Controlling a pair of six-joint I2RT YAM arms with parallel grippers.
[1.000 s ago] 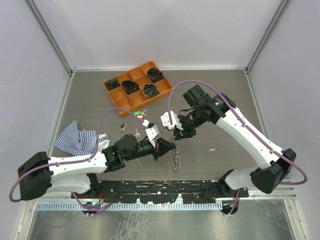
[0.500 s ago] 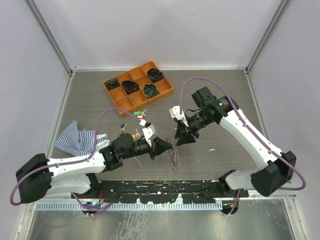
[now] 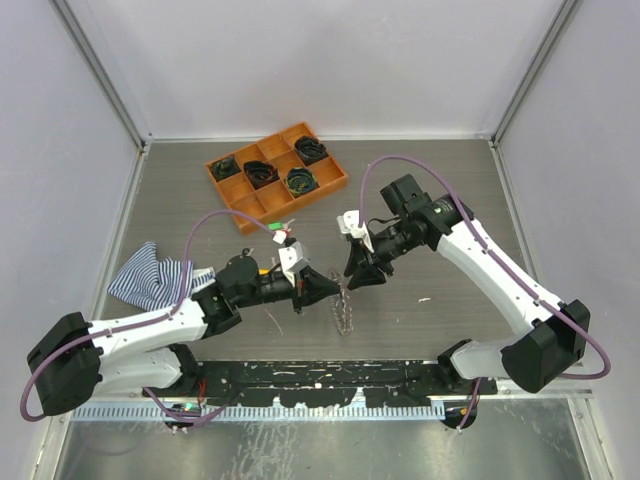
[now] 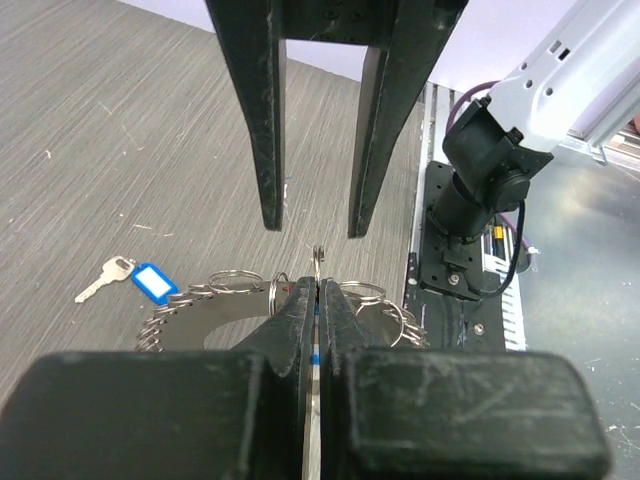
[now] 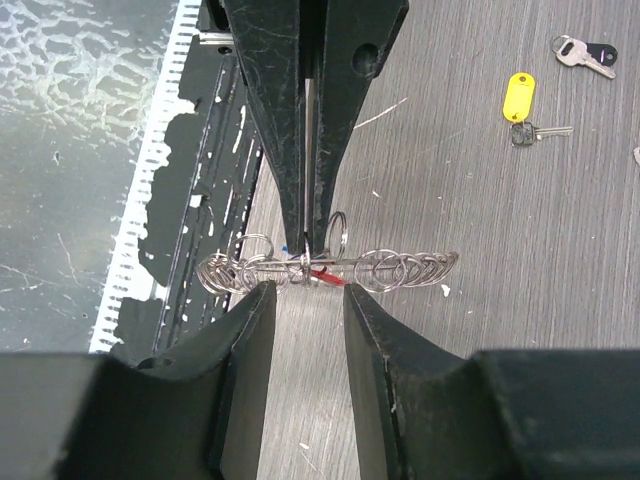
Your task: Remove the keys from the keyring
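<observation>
From above, the left end effector [image 3: 328, 288] sat just left of centre, clamped shut on the keyring [image 3: 346, 308], a spiky silver-grey strip running down-frame from its tips, while the right end effector [image 3: 358, 278] waited just to the right. In the left wrist view, the keyring curved leftward at lower centre as overlapping silver wire loops, a blue-tagged key [image 4: 140, 278] near its left end, and the right end effector spread wide above. In the right wrist view, the keyring showed edge-on at centre, a row of loops with some red, and a yellow-tagged key [image 5: 520, 105] lay on the desk [image 5: 500, 300] at upper right.
</observation>
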